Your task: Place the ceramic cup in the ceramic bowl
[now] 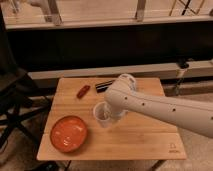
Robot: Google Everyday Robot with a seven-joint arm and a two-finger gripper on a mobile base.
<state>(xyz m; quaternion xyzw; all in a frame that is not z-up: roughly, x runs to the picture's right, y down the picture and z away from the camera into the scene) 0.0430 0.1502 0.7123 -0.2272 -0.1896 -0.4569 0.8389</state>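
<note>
One risk we note: the claw (110, 113), seemingly pressed together on the ceramic cup (101, 116) near the ceramic bowl (69, 133), may let it slip onto the bench (140, 142).

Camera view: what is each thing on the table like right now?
ceramic cup: upright, gripped by the end effector, not in the bowl yet.
ceramic bowl: right way up, empty, at the table's front left.
end effector: shut on the cup, mid-table, right of the bowl.
red thing: lying flat at the back.
dark thing: lying flat beside the red thing.
</note>
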